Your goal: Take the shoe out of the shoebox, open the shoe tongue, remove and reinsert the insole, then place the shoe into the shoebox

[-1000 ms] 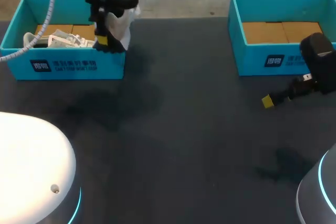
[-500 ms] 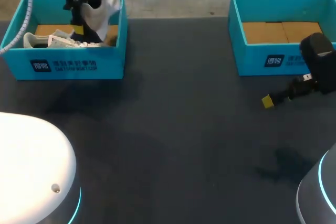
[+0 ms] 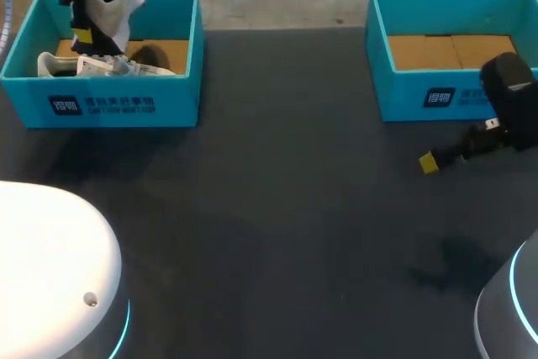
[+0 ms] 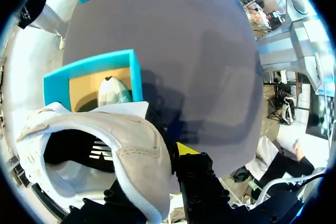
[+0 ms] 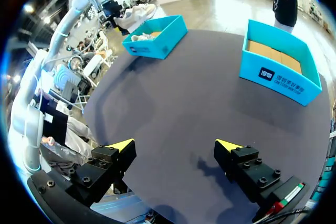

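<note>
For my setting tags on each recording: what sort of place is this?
Probably a robot test bench: a dark table with two teal shoeboxes, the left gripper holding a white shoe over one, the right gripper open.

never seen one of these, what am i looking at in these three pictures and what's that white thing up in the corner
It is a robot with two arms at a dark table. One picture looks down from above and behind it; the two round ones come from cameras on its wrists. The white thing is a shoe, held above the left shoebox by the left arm's jaws, shut on it. A second shoe lies inside that box. The right shoebox shows only its cardboard floor. The right arm's jaws stand wide open over the table, holding nothing.
</note>
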You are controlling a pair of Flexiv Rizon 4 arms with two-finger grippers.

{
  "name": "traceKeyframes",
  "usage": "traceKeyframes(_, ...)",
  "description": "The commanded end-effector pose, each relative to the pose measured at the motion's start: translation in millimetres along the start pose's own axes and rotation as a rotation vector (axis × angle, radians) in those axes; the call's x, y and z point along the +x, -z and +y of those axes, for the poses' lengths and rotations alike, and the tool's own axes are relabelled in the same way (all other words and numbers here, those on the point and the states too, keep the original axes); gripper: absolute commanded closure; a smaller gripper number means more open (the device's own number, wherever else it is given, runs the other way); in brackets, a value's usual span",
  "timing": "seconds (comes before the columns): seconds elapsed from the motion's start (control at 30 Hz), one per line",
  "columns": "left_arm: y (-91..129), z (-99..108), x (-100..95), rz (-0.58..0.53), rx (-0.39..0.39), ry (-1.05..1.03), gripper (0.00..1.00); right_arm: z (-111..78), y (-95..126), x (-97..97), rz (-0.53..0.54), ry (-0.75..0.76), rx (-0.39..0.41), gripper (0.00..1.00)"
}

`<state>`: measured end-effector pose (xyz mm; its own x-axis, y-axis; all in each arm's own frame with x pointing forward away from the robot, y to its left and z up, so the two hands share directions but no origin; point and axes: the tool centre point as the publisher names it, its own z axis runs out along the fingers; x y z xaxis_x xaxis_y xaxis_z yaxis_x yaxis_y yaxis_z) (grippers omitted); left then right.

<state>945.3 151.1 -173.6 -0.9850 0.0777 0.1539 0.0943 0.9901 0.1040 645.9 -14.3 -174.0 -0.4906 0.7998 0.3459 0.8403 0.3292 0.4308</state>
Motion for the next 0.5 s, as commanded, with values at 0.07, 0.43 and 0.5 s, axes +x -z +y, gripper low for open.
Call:
traceKeyframes(0.07, 1, 29, -17.6, -0.026, 0.027, -0.006, 1.0, -2.3, 0, 0.2, -0.001, -0.001, -0.003, 0.0)
traceKeyframes(0.43, 1, 79, -66.6, -0.078, 0.013, 0.117, 1.0, -2.3, 0, 0.2, -0.001, -0.001, -0.003, 0.0)
traceKeyframes(0.5, -1, 85, -73.4, -0.081, 0.015, 0.128, 1.0, -2.3, 0, 0.2, -0.001, -0.001, -0.003, 0.0)
